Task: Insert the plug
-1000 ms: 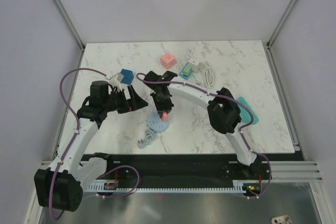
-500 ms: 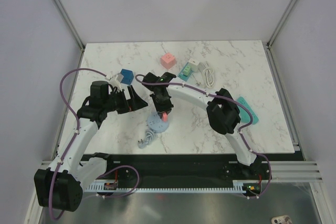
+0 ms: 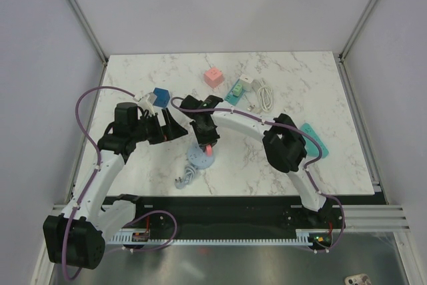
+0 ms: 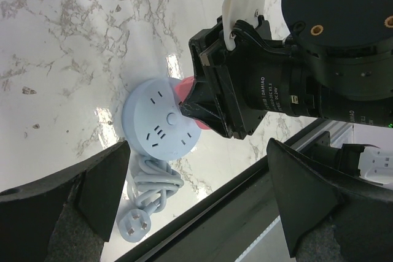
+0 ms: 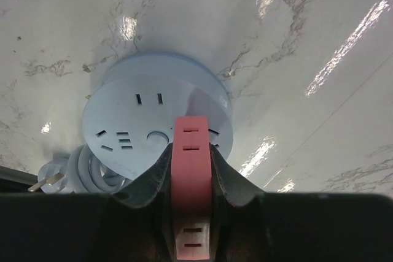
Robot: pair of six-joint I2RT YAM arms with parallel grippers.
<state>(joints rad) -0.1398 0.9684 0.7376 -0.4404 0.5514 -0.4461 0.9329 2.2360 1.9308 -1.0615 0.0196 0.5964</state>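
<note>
My right gripper point(image 5: 191, 170) is shut on a red plug point(image 5: 190, 164), its fingers point(image 5: 150, 176) pressing both sides. The red plug point(image 3: 209, 147) hangs just over the right side of a round pale-blue power socket point(image 5: 132, 127) lying flat on the marble table. From the left wrist view the socket point(image 4: 161, 128) shows its slots, with the plug point(image 4: 187, 90) at its right edge under the right gripper. Whether the pins are in the slots is hidden. My left gripper point(image 3: 175, 127) stands open to the left of the socket point(image 3: 198, 157), holding nothing.
The socket's coiled grey cord and plug point(image 4: 142, 204) lie at its near side. At the back stand a blue block point(image 3: 160, 94), a pink cube point(image 3: 213, 77), a teal-and-white adapter point(image 3: 239, 88) with a white cable point(image 3: 265, 97), and a teal strip point(image 3: 313, 139) at right.
The right gripper with the red plug has stayed over the socket. The left arm has not moved.
</note>
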